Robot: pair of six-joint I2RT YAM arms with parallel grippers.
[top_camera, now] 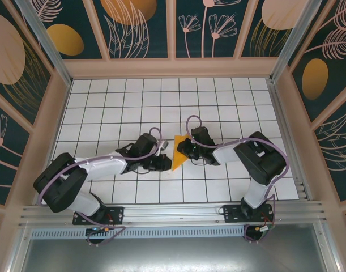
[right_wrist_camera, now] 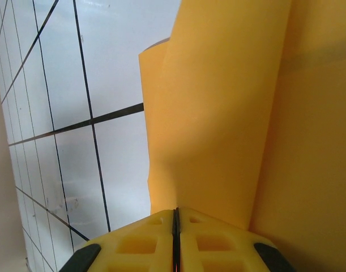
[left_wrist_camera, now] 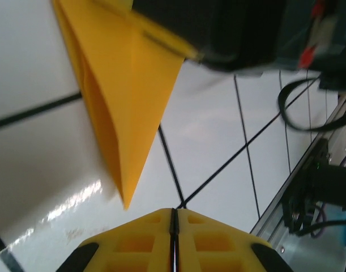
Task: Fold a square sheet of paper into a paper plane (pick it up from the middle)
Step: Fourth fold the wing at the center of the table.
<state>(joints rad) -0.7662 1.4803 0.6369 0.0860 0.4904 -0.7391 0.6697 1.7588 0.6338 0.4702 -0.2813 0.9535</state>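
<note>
Paper (top_camera: 179, 154): folded triangle, lying between the two grippers.
Left gripper (left_wrist_camera: 174, 212): clenched, empty; paper's tip just ahead.
Right gripper (right_wrist_camera: 175, 212): clenched; paper directly at its tips.

Folded orange paper (left_wrist_camera: 127, 85), tip near closed yellow fingers (left_wrist_camera: 140, 245), white tiles (left_wrist_camera: 212, 124), dark blur (left_wrist_camera: 229, 28) above, perhaps gripper

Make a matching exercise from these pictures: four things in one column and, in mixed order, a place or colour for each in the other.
1 paper
2 left gripper
3 right gripper
4 table

a white tiles, dark lines
b right of the paper
c orange, folded to a point
d left of the paper

Pairs: 1-c, 2-d, 3-b, 4-a
</note>
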